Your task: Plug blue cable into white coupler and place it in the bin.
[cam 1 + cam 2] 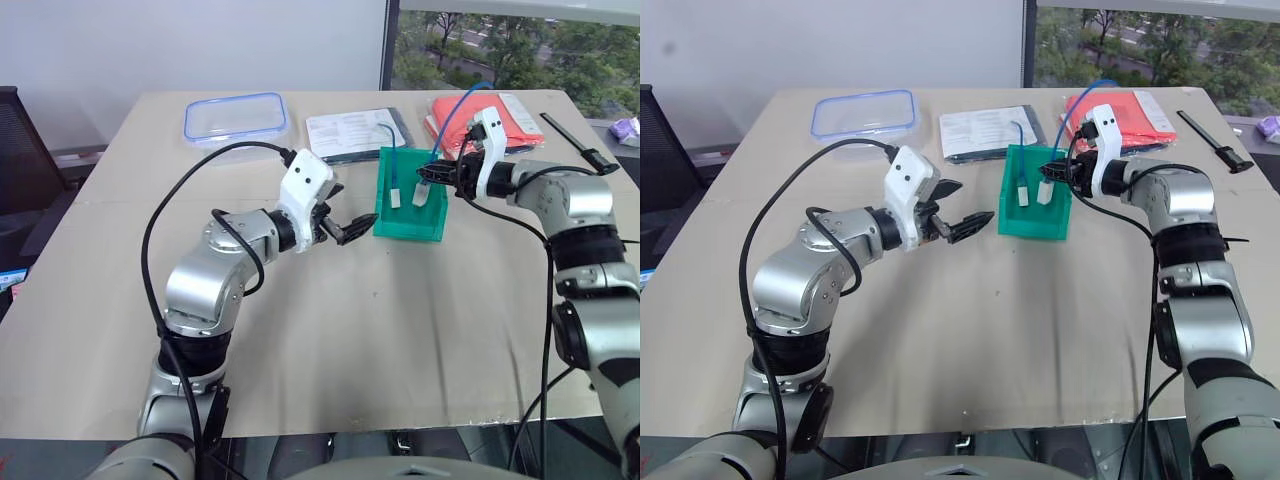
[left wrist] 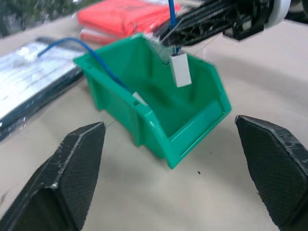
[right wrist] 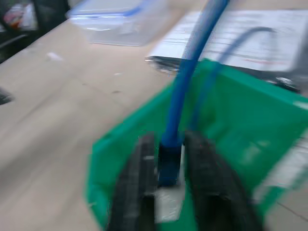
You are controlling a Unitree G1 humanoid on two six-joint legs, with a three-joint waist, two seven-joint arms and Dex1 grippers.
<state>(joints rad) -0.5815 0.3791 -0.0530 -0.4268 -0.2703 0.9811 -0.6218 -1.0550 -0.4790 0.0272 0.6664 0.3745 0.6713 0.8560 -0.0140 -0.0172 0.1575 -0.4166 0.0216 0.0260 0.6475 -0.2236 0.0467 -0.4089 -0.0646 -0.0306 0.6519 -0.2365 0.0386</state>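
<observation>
The green bin (image 1: 436, 222) stands at the table's middle back. Over it my right gripper (image 1: 428, 174) is shut on the plug end of the blue cable (image 1: 452, 118), which arcs up and behind the hand. The white coupler (image 1: 422, 194) hangs from that plug, just inside the bin's open top. The right wrist view has the fingers (image 3: 139, 168) pressed on either side of the blue plug (image 3: 169, 163). A second thin blue strand (image 1: 390, 150) drops over the bin's far wall and ends in a white piece (image 1: 395, 198). My left gripper (image 1: 354, 205) is open and empty, just left of the bin.
A clear food box with a blue-rimmed lid (image 1: 236, 118) sits at the back left. A sleeve of printed papers (image 1: 352, 133) lies behind the bin, with a red packet (image 1: 510, 120) and a black tool (image 1: 578, 142) at the back right. Bare table lies in front.
</observation>
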